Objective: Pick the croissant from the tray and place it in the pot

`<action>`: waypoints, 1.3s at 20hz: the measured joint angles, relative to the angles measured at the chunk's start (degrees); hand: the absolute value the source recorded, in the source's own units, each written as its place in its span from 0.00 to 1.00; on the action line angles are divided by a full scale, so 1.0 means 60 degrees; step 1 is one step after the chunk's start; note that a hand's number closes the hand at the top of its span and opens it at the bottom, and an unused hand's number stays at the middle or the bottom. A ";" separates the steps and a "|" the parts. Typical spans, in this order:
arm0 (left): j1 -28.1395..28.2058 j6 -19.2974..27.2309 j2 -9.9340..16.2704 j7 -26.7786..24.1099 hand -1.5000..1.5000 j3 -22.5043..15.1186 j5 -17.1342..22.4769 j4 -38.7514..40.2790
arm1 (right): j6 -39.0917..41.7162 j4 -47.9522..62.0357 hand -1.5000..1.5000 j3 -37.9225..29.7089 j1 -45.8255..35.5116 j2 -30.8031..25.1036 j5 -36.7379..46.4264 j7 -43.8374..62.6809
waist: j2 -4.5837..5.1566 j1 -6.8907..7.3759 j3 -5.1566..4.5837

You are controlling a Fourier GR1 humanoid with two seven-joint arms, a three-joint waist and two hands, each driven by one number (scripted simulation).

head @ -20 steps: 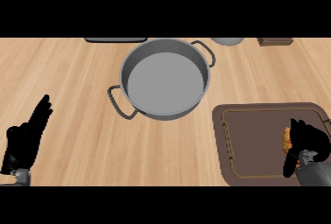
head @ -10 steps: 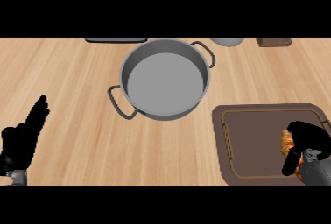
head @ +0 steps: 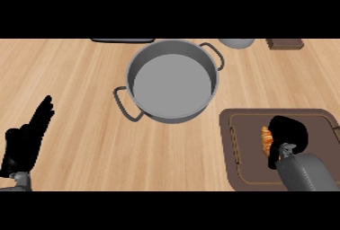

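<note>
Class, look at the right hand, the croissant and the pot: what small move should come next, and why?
Probably lift the right hand straight up off the tray. It is curled over the croissant, of which only an orange edge shows, so the grasp seems made. The pot stands empty up and to the left. The left hand rests open at the left edge.

surface: wooden counter (head: 73, 76) | on it: grey pot (head: 174, 81), brown tray (head: 240, 148)
</note>
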 measured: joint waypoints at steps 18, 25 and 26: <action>-0.1177 -0.0476 -0.0254 0.0115 0.50 -0.0954 -0.0266 0.0246 | -0.2514 0.1000 1.00 0.2338 -0.6126 0.2567 0.1063 0.3645 | 0.0207 0.1740 0.0038; -0.1476 -0.0427 -0.0291 0.0240 0.50 -0.0977 -0.0350 0.0408 | -0.3275 0.1843 1.00 0.2335 -0.8074 0.2595 0.1830 0.4240 | 0.0259 0.1745 0.0054; -0.1499 -0.0404 -0.0308 0.0253 0.50 -0.0982 -0.0366 0.0411 | -0.3384 0.1978 1.00 0.2284 -0.8302 0.2596 0.1884 0.4287 | 0.0263 0.1735 0.0057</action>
